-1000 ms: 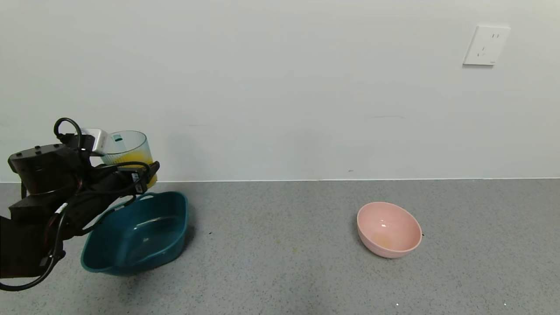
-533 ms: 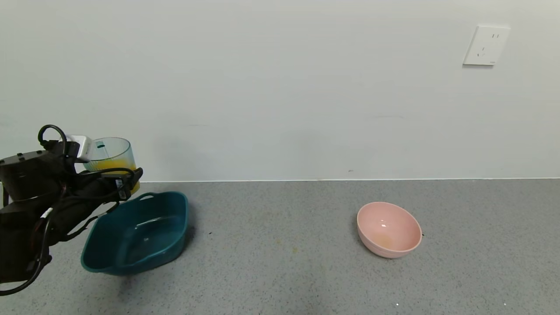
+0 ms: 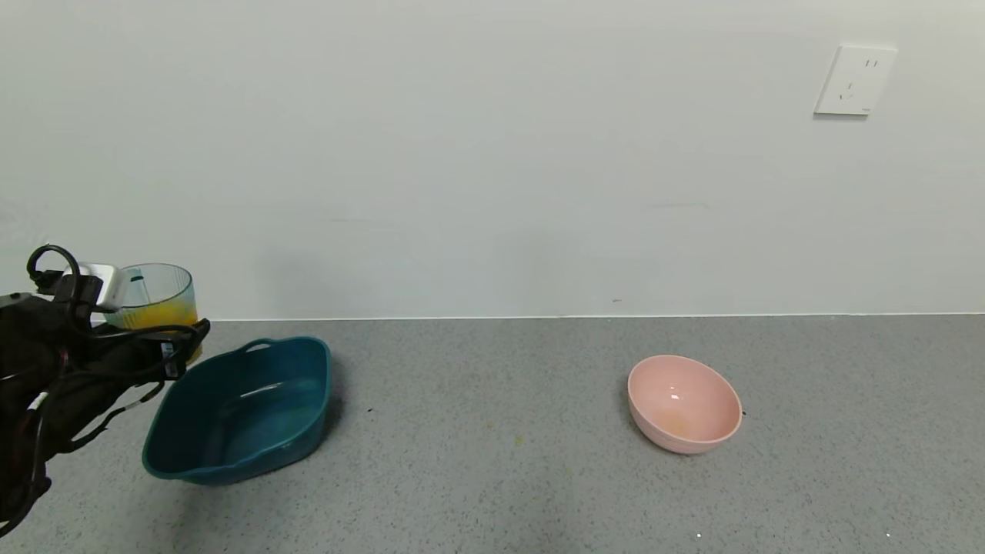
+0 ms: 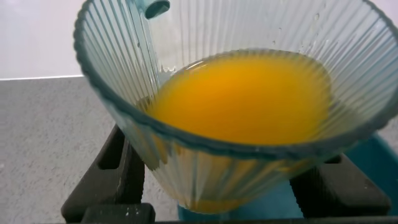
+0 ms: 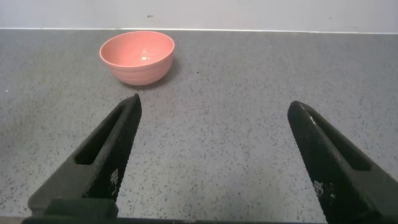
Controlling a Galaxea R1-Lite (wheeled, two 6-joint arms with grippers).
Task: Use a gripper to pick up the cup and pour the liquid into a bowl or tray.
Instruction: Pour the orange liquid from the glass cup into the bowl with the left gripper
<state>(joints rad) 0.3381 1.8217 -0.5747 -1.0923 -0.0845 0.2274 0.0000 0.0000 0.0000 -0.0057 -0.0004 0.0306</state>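
at far left of the worktop [image 3: 500, 462], left gripper [image 3: 165, 346] w/ jaws clamped on the cup [image 3: 154, 304], held upright so the liquid [image 4: 242, 96] stays in, just beside the teal tub [image 3: 308, 412]. right gripper [image 5: 214, 155] idle near the pink bowl [image 5: 137, 56], jaws apart.

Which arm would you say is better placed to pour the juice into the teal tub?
Left: its gripper holds the cup of liquid beside the teal tub; the right gripper hangs open, empty.
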